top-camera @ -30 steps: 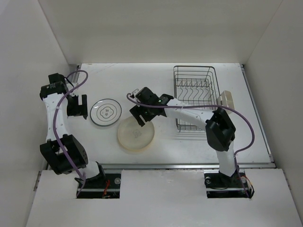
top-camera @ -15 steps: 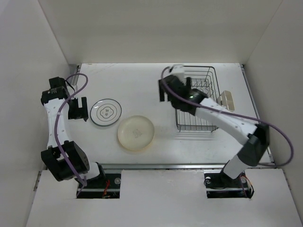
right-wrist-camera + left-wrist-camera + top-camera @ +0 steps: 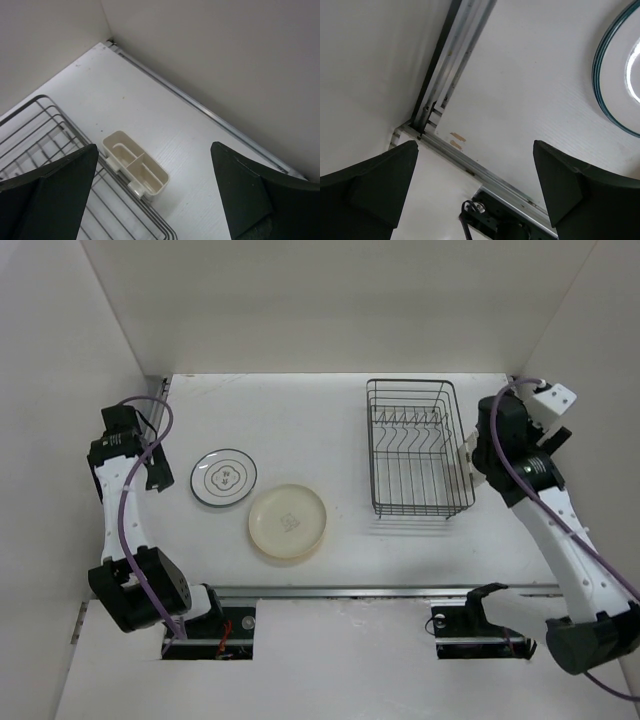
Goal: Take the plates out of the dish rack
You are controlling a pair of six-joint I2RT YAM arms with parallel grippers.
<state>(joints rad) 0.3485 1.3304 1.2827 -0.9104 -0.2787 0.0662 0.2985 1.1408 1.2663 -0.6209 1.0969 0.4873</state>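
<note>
As plates (image 3: 287,521) lie flat, rack (image 3: 415,472) (wire) apart

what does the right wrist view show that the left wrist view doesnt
Only right wrist: a corner of the dish rack and its empty beige cutlery holder. Only left wrist: the edge of the teal-rimmed plate. Both: the white table, an enclosure wall, and that arm's own open gripper, the right gripper and the left gripper.

The dish rack (image 3: 415,455) is dark metal wire; the cutlery holder (image 3: 135,164) is smooth matt beige plastic; the cream plate (image 3: 287,521) is glossy.
</note>
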